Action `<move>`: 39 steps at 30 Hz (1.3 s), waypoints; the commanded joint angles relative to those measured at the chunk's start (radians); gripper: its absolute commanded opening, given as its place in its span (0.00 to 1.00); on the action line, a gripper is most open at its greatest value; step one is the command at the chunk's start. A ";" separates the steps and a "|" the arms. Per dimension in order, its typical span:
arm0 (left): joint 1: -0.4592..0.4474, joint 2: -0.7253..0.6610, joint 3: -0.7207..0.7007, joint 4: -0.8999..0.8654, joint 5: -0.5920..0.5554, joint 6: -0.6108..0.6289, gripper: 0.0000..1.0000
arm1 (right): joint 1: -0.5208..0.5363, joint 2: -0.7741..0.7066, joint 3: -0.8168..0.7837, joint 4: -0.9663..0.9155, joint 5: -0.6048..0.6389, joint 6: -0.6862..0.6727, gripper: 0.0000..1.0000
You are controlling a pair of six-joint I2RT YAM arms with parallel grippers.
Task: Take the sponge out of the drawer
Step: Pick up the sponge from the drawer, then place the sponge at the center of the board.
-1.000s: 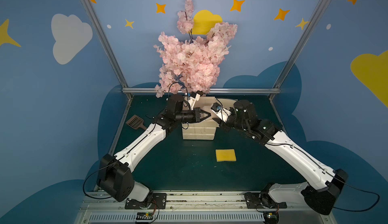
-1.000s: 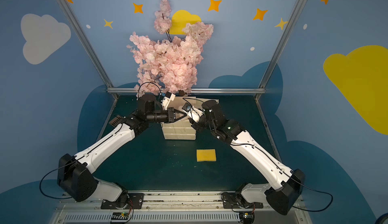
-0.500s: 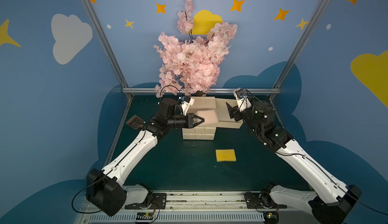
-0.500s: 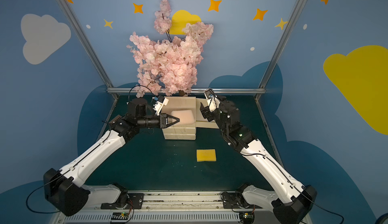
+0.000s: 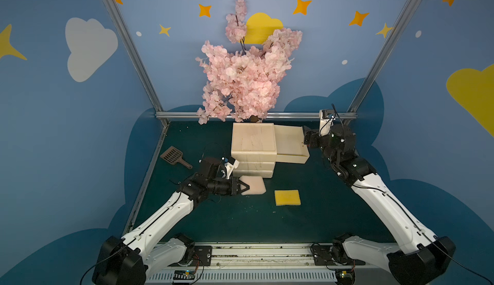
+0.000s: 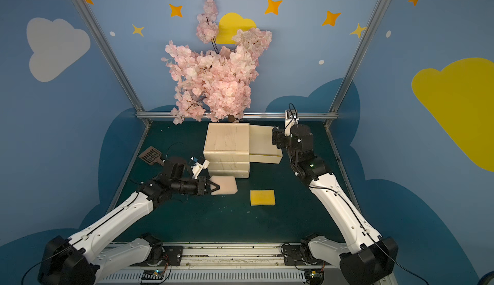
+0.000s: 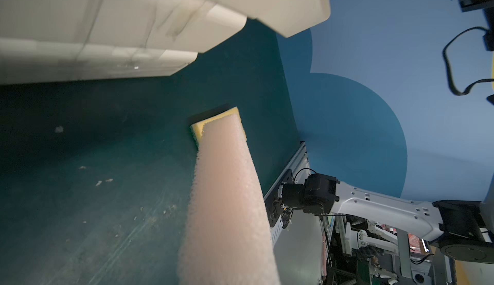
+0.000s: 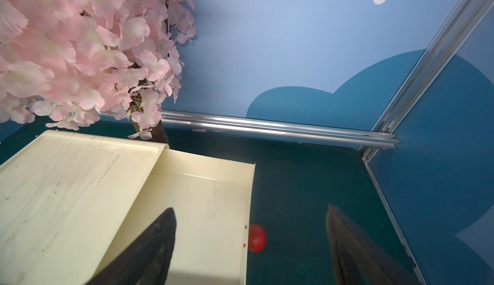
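Pink sponge first — my left gripper pinches its edge tight, low over the green mat, in front of the white box. A yellow sponge lies near it on the mat. Farther back the top drawer sticks out of the box — my right gripper hangs by its end, fingers spread wide.

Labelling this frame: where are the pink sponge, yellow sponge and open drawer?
pink sponge [image 5: 256,186]: a top view, middle of its top face.
yellow sponge [image 5: 287,197]: a top view, centre of its top face.
open drawer [image 5: 292,159]: a top view, its near side wall.
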 commanded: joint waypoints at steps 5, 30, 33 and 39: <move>-0.067 0.120 -0.033 0.094 -0.015 -0.004 0.09 | -0.013 -0.004 -0.001 -0.042 -0.020 0.034 0.87; -0.041 0.495 -0.014 0.122 -0.086 0.107 0.35 | -0.038 -0.009 -0.023 -0.077 -0.023 0.028 0.86; -0.037 0.497 -0.005 0.106 -0.103 0.111 0.37 | -0.039 -0.002 -0.022 -0.078 -0.022 0.027 0.86; -0.024 0.473 -0.008 0.101 -0.128 0.107 0.44 | -0.044 0.021 -0.013 -0.082 -0.034 0.027 0.86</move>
